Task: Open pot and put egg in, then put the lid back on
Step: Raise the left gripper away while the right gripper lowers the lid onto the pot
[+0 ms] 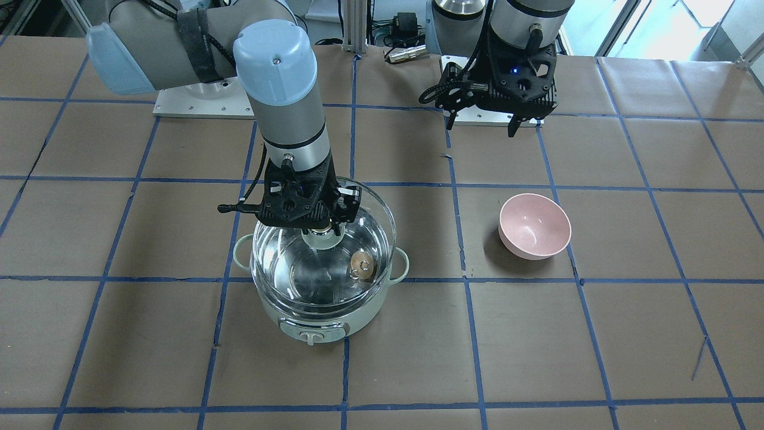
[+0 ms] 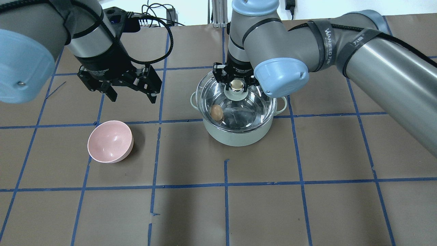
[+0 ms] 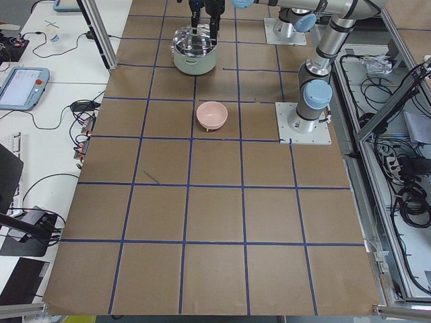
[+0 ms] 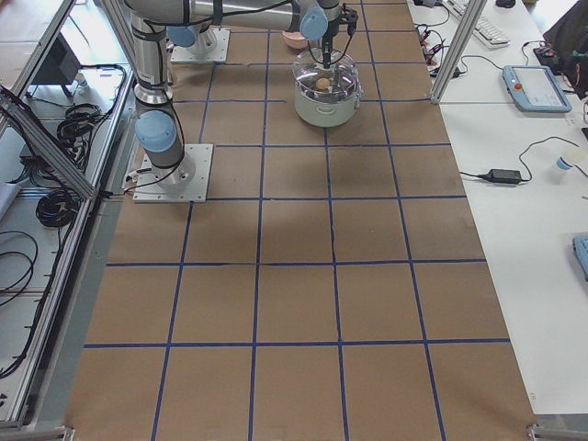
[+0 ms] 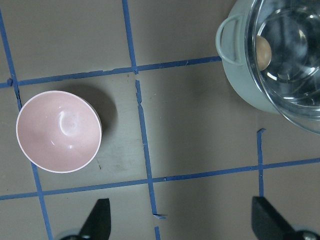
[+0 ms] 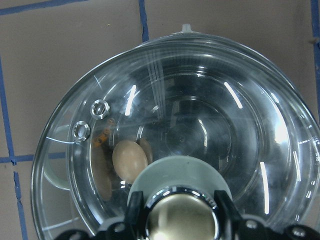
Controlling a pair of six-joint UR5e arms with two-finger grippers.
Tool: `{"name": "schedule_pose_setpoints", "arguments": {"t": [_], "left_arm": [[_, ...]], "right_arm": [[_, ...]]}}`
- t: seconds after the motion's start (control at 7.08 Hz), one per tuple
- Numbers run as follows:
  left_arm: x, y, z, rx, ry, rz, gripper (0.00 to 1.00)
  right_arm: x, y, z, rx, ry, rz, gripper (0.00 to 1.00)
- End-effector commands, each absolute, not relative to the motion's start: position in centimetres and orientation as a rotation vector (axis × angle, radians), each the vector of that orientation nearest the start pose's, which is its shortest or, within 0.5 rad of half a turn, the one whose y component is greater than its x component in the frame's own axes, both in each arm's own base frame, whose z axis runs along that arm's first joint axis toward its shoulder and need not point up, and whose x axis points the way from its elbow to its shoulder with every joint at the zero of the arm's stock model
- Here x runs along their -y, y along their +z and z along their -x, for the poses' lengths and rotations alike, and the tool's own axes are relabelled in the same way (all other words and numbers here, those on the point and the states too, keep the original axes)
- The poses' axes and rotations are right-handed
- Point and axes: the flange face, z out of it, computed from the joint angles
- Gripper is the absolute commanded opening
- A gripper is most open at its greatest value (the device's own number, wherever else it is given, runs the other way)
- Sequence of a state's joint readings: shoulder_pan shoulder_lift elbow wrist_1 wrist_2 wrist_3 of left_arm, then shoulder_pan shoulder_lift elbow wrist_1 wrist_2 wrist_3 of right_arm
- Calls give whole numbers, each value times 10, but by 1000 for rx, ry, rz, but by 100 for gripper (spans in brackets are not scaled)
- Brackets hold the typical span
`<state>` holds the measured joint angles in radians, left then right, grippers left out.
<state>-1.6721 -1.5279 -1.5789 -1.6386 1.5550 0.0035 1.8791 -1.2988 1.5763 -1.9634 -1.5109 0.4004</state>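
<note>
The mint-green pot point(image 1: 316, 322) stands on the table left of centre in the front view and also shows in the overhead view point(image 2: 239, 136). The light-brown egg point(image 1: 362, 266) lies inside it, as the overhead point(image 2: 216, 112) and right wrist point(image 6: 129, 160) views also show. My right gripper point(image 1: 322, 230) is shut on the knob of the clear glass lid point(image 1: 373, 206). It holds the lid point(image 6: 240, 115) just over the pot, a little off centre, not seated. My left gripper point(image 2: 131, 97) is open and empty, above the table behind the pink bowl.
An empty pink bowl point(image 2: 110, 141) sits on the robot's left side of the pot, a grid square away, and shows below the left wrist camera point(image 5: 58, 131). Blue tape lines cross the brown table. The arm bases stand at the robot's edge.
</note>
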Motion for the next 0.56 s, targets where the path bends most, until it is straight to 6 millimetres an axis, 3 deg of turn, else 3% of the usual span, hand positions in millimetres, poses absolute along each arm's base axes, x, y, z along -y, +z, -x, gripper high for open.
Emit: {"name": "schedule_pose_setpoints", "arguments": {"t": [0.0,0.42], "left_arm": [[454,500,182,-3152,50,-167,100],[454,500,182,-3152,47,-164,100]], "right_arm": [[529,370,-315,-3049,-119,-68,48],[531,370,-314,-3044,-142,-41,48]]}}
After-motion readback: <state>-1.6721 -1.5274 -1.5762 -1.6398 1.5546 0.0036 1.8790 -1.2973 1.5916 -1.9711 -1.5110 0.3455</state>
